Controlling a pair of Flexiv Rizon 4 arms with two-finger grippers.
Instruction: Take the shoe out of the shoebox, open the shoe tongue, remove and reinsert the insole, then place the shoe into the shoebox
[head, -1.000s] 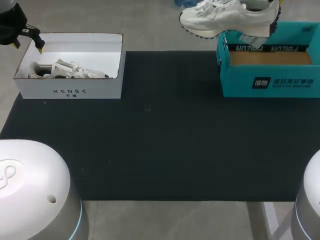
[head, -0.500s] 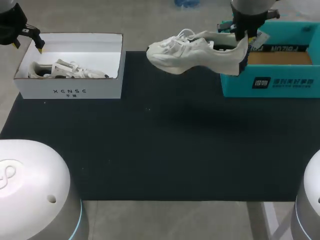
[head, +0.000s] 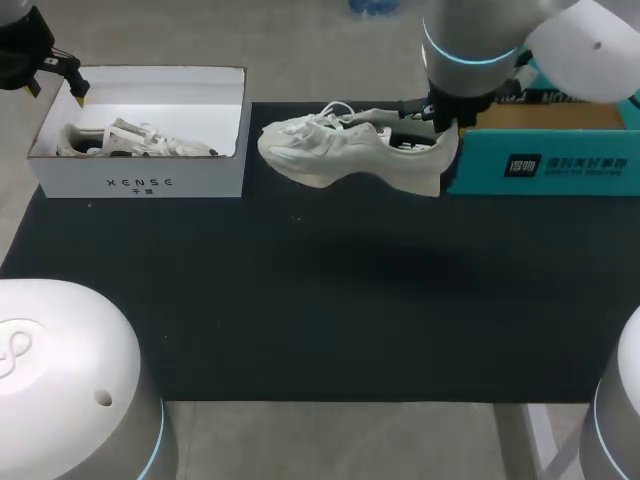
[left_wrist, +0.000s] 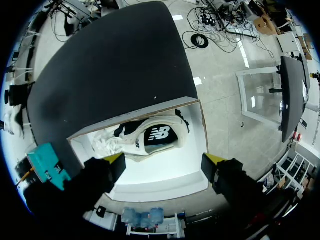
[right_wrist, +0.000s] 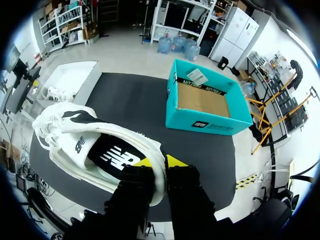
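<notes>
Shoe (head: 350, 152) has swung left, clear of the teal shoebox (head: 540, 165), over the desk (head: 330, 300), heel pinched by my right end effector (right_wrist: 159, 161): removal done. My left end effector (left_wrist: 164, 162) hangs spread over the white box (head: 140, 182).

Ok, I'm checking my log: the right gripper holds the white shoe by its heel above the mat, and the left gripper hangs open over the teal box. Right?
Not quite: the left gripper hangs open over the white box, not the teal box, as the left wrist view shows. The rest stands: the right gripper holds the white shoe by its heel above the mat.
</notes>
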